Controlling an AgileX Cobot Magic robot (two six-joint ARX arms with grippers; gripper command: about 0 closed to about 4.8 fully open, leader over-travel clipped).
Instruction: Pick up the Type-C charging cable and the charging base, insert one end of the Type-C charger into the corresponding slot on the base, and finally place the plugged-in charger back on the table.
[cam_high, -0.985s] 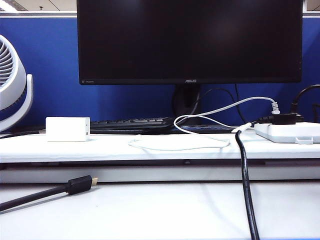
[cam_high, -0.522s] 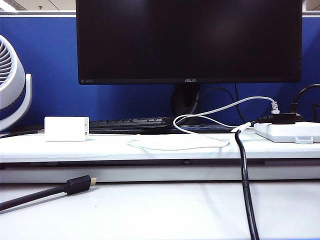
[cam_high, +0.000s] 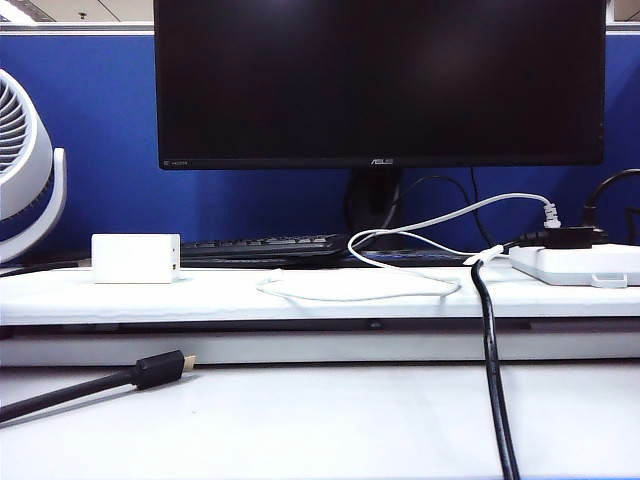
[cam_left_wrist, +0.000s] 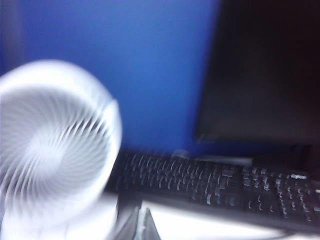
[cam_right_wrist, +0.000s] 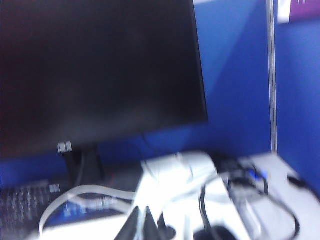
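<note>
Your front counter (cam_high: 330, 420) mostly open between black gold-tipped cable (cam_high: 150, 372) at left and thick black cord (cam_high: 492, 380) at right. Ledge crowded: charging base (cam_high: 135, 258) left, Type-C charging cable (cam_high: 360, 288) looped mid-ledge, power strip (cam_high: 575, 265) right. Monitor (cam_high: 380, 80) overhangs, keyboard (cam_high: 265, 245) behind, fan (cam_high: 25, 170) blocks far left.

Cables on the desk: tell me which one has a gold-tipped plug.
The black gold-tipped cable, lying on the lower table surface at front left. The Type-C charging cable is thin and white on the ledge; the thick black cord drops over the ledge at right.
</note>
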